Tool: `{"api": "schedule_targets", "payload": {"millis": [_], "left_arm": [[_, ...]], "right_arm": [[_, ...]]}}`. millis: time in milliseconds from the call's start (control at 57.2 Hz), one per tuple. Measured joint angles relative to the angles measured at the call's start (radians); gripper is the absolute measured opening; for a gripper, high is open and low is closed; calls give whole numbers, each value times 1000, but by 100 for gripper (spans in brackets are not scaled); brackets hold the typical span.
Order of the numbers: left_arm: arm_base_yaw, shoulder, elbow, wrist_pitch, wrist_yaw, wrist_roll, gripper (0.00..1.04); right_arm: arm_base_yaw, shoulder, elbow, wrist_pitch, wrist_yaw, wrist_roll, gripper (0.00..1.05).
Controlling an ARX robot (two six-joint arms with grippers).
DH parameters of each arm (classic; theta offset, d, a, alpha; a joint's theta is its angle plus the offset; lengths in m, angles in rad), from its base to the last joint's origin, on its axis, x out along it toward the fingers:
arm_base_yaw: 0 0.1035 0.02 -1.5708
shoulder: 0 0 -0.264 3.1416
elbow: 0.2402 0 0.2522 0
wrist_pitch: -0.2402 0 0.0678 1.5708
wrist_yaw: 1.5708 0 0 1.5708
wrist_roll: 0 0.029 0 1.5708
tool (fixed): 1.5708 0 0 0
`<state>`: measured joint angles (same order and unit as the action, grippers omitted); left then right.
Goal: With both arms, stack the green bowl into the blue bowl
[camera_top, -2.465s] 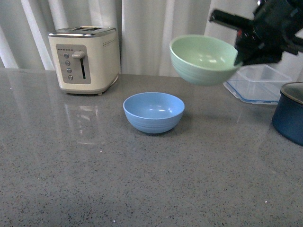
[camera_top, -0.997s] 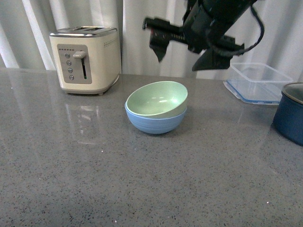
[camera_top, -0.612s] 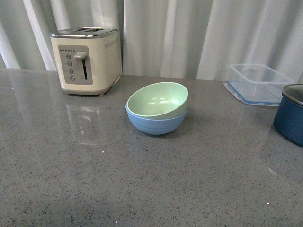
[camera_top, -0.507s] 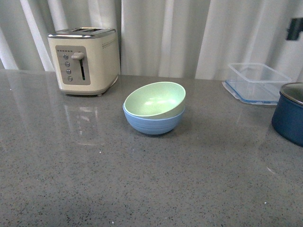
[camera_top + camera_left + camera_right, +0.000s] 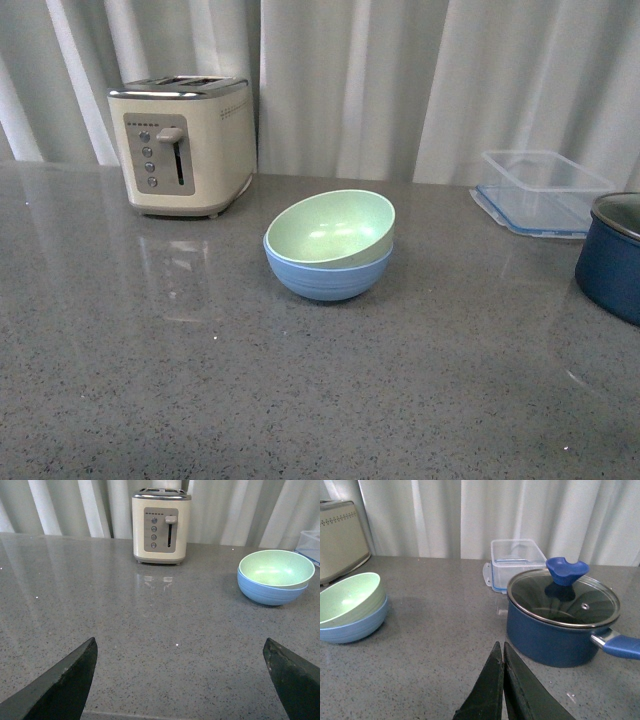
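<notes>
While both arms sit back from the work, the green bowl (image 5: 334, 227) rests inside the blue bowl (image 5: 328, 274) near the middle of the grey desk (image 5: 200, 380), tipped a little so its rim rides higher on one side. A cream toaster (image 5: 185, 143) stands behind and to the left; a clear plastic container (image 5: 537, 190) and a dark blue pot (image 5: 610, 255) with a glass lid sit to the right, well apart from the bowls. Neither arm appears in the front view. The left hand (image 5: 180, 675) is released, its two black fingers spread wide over bare desk, empty. The right hand (image 5: 503, 680) is clenched on nothing, fingers pressed together near the pot. The stacking looks essentially done. To finish well, any last move should be a gentle nudge on the raised rim to level the green bowl, without dragging the blue one.
</notes>
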<state>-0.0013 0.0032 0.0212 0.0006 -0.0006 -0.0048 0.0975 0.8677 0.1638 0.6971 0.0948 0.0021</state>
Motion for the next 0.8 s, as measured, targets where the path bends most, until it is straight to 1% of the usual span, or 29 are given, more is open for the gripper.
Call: {"api": "schedule_targets", "payload": {"millis": [70, 140, 245, 559, 629, 682, 804], "left_arm": [[0, 0, 0, 0, 0, 0, 98], [0, 0, 0, 0, 0, 0, 98], [0, 0, 0, 0, 0, 0, 98], [0, 0, 0, 0, 0, 0, 98], [0, 0, 0, 0, 0, 0, 98], [0, 0, 0, 0, 0, 0, 98], [0, 0, 0, 0, 0, 0, 98]], "right_arm": [[-10, -31, -19, -13, -8, 0, 1], [-58, -72, -42, -35, -79, 0, 1], [-92, -129, -68, -65, -87, 0, 1], [-95, -294, -117, -178, -93, 0, 1], [-95, -308, -146, -149, -93, 0, 1], [-95, -322, -158, -158, -93, 0, 1], [-95, -383, -159, -219, -93, 0, 1]]}}
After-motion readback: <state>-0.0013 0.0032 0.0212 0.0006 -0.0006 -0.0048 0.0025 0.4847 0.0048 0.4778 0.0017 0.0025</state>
